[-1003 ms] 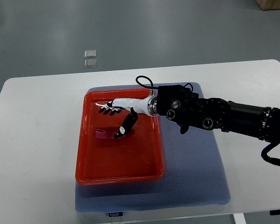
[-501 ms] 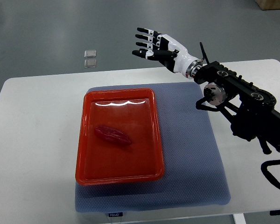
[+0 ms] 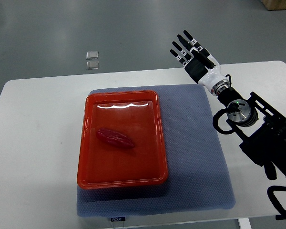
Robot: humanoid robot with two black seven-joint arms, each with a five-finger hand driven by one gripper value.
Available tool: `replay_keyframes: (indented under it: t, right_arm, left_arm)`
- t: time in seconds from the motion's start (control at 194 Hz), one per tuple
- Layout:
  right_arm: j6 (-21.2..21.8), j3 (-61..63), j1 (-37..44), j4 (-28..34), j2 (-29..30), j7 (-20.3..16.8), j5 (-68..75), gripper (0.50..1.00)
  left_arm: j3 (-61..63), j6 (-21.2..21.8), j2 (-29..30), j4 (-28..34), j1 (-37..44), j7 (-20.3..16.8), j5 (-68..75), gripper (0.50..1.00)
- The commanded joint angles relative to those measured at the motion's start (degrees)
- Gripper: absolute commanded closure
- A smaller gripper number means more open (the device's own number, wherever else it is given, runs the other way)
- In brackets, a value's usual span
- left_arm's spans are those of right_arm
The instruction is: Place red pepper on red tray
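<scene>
The red pepper (image 3: 116,138) lies in the red tray (image 3: 86,143), well apart from the right hand (image 3: 196,59) (fingers spread, empty).

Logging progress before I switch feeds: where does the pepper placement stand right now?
Done: the red pepper lies inside the red tray, touching no hand. In hand: nothing; the right hand is raised beyond the table's far edge, fingers spread and empty. Left: apparently nothing, except bringing the arm to rest.

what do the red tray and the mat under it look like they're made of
The red tray looks like glossy moulded plastic: bright glare streaks along its far inner edge and smooth rounded corners. The blue-grey mat looks like soft foam or rubber mesh, matte with a fine dotted texture, though the exact material is open. The red pepper lying in the tray has a dull sheen.
</scene>
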Motion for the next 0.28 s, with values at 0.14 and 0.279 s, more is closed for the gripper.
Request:
replay_keyframes:
  t: [0.14, 0.279]
  right_arm:
    - [0.02, -0.28, -1.92, -0.27, -0.08, 0.03, -0.02, 0.587]
    - [0.02, -0.37, -2.10, -0.36, -0.08, 0.03, -0.19, 0.587]
  left_arm:
    - [-0.07, -0.25, 0.00, 0.00, 0.00, 0.05, 0.08, 0.500]
    - [-0.07, -0.25, 0.00, 0.00, 0.00, 0.05, -0.01, 0.500]
